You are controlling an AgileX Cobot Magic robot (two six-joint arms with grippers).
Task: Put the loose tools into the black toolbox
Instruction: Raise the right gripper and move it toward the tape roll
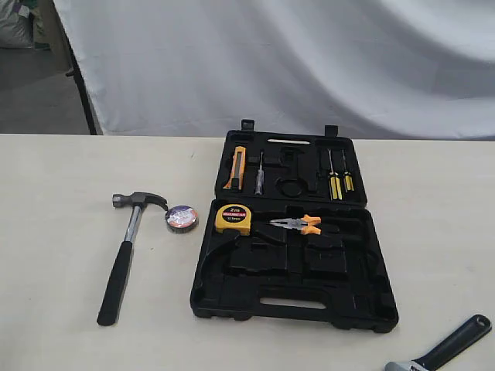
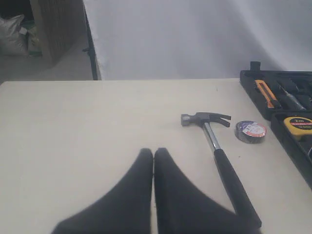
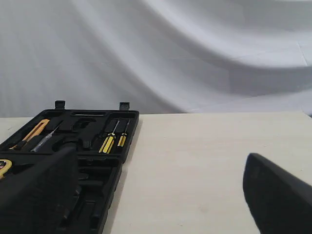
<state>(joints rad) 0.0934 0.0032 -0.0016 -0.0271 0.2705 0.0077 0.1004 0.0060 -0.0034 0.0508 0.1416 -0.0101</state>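
On the claw hammer (image 1: 124,259) I see a polished steel head and shaft and a matt black grip. The toolbox (image 1: 340,297) is matt black moulded plastic, the bench (image 1: 62,170) smooth, pale and matt, the backdrop (image 1: 309,62) white cloth.

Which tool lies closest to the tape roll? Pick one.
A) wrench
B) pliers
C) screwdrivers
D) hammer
D: the hammer has its claw right beside the tape roll, and every other option lies farther off.
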